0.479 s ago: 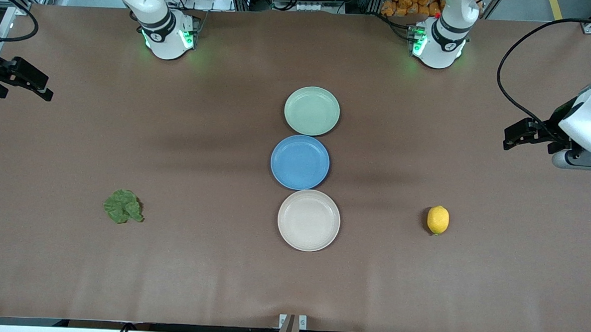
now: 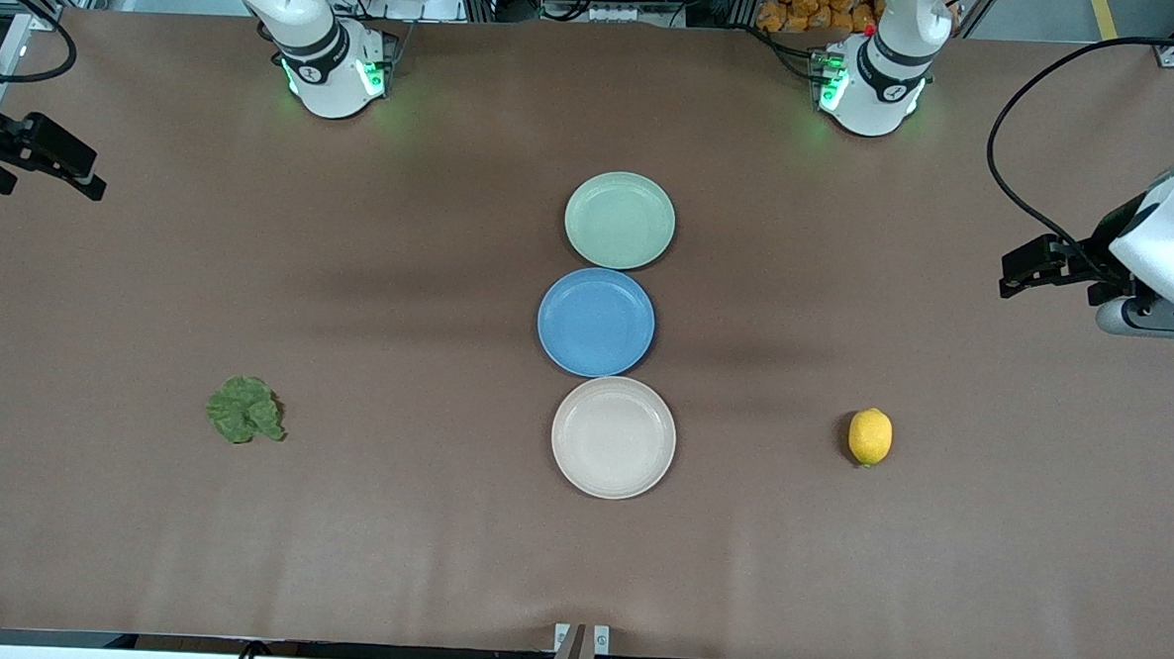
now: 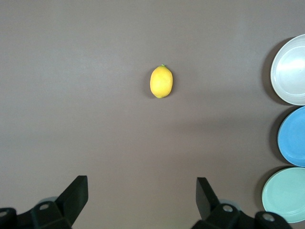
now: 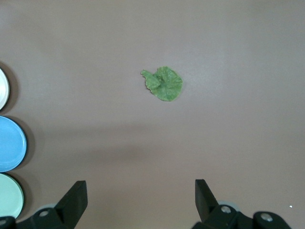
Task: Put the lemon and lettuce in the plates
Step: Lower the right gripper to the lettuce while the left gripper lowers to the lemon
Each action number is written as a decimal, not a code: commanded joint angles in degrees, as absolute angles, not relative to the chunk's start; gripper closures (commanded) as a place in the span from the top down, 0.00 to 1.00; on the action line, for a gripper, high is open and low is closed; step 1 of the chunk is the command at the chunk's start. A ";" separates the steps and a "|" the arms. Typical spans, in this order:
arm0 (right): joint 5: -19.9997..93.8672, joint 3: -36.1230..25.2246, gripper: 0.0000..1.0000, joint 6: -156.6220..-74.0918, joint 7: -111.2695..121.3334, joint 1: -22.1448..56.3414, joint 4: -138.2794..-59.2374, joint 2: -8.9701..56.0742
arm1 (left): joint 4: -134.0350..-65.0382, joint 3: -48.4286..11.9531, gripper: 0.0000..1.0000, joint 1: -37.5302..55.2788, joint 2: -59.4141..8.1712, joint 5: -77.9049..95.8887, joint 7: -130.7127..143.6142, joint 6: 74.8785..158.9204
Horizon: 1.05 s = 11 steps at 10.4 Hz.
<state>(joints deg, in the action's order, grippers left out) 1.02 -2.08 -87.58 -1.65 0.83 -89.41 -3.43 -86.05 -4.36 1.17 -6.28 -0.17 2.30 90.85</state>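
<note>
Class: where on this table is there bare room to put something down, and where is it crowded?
Free: between lettuce and beige plate; between that plate and lemon; the strip along the camera-side edge. Crowded: the middle, where the mint plate, blue plate and beige plate sit rim to rim.

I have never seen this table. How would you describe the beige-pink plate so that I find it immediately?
Look at the middle of the brown table, where three round plates lie in a line running away from the front camera. The beige-pink plate is the one nearest that camera, next to the blue plate. It alone is pale beige-pink; the last in line is the mint green plate.
</note>
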 commanded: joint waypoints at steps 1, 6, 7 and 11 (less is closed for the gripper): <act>0.79 -1.85 1.00 -86.75 -1.58 0.35 -88.15 -2.64 | -85.96 -4.57 1.00 0.79 -6.15 -0.70 0.88 90.97; 0.70 -1.85 1.00 -92.96 -0.97 0.00 -91.83 1.66 | -86.22 -4.66 1.00 0.88 -9.12 -1.06 0.97 91.14; 0.53 -1.85 1.00 -94.03 -0.97 0.00 -91.76 3.50 | -86.31 -4.66 1.00 0.88 -10.53 -0.97 1.05 92.53; 0.53 -1.85 1.00 -100.53 4.46 -0.35 -91.76 12.02 | -86.31 -4.66 1.00 0.79 -15.98 -0.62 1.14 96.41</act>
<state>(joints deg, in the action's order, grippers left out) 0.94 -2.19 -98.75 1.07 0.59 -92.62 8.89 -86.81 -4.35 1.17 -14.27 -0.17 2.30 95.24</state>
